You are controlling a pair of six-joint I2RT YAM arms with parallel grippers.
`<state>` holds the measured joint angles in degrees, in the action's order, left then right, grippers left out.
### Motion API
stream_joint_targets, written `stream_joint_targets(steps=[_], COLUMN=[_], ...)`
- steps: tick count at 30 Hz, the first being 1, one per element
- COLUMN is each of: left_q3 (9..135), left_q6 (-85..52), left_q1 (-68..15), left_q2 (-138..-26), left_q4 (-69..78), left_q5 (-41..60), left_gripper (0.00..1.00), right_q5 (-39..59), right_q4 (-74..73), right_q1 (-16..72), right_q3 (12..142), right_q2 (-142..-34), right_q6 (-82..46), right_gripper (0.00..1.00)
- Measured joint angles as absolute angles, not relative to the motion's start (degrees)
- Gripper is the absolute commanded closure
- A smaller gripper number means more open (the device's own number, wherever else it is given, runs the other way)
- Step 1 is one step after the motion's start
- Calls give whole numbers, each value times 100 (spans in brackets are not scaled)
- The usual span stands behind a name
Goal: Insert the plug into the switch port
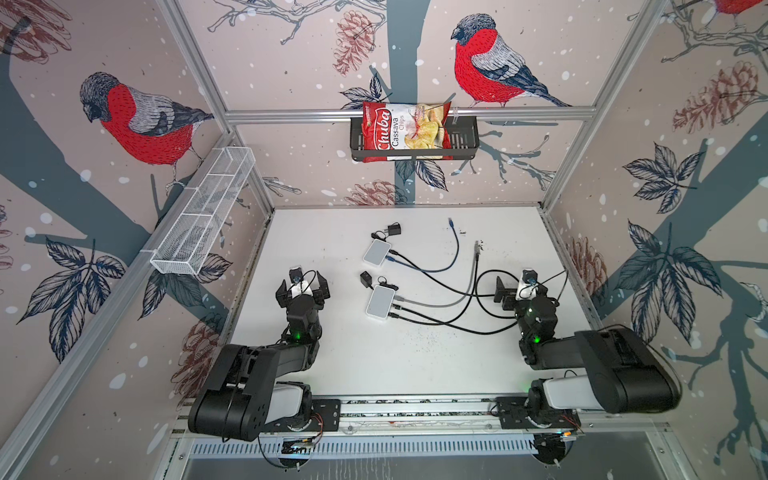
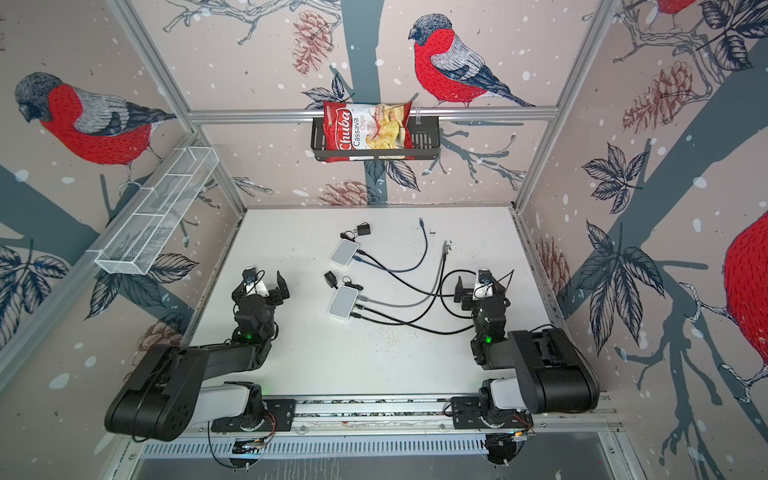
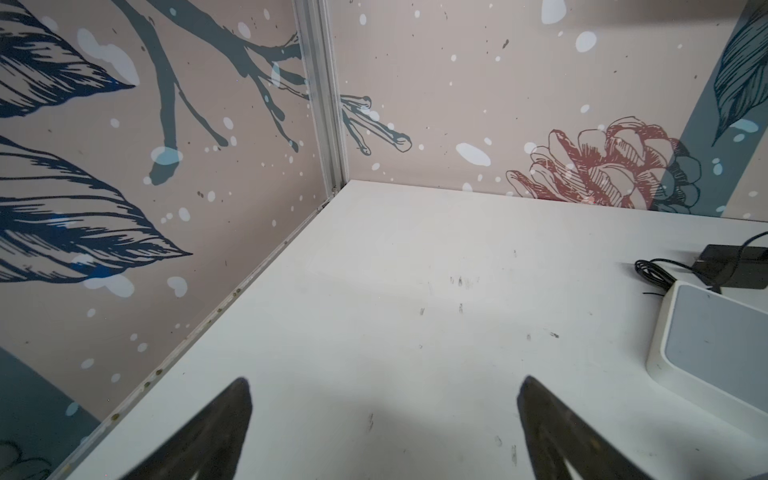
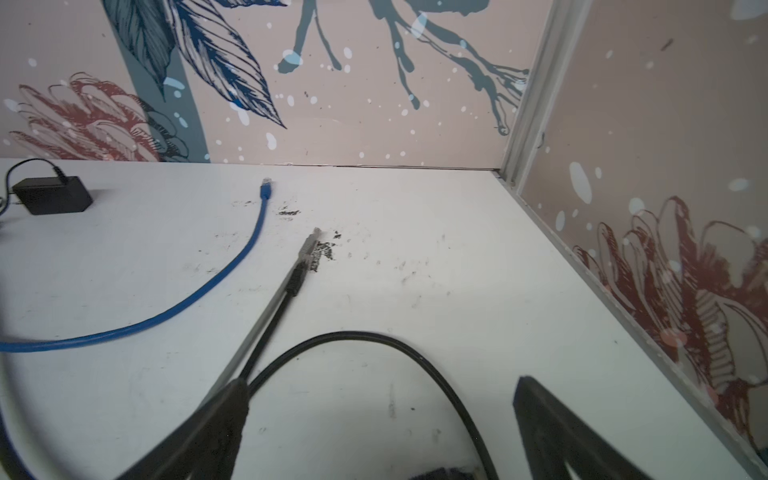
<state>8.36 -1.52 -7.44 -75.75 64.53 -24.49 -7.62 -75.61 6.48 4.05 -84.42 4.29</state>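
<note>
In both top views two white switches lie mid-table with cables trailing right, the left gripper and right gripper low at either side. The left wrist view shows wide-spread jaws holding nothing, one switch beside them. In the right wrist view the jaws gape empty over a black cable, the loose grey plug and blue plug lying ahead.

Switch smooth white plastic; table matt, scuffed; chip bag glossy.
</note>
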Motion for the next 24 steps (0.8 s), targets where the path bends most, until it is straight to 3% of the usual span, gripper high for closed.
stream_joint_targets(steps=[5,10,24], left_q3=[851,703,1181], left_q6=[-104,-134,-255], left_q1=[-563,-237,-198], left_q2=[-7828,-8864,-8925], left_q4=[6866,7782,7566], left_q5=[-1951,-1553,-1505], left_gripper=[2,2,2], right_q5=[-873,-823,-722], right_q4=[-7546,-7081,-6827], right_q1=[403,97,108], right_q3=[1046,1313,1341], right_q2=[-8619,-8624,-8619], right_q6=[137,-176,-311], right_gripper=[0,1,1])
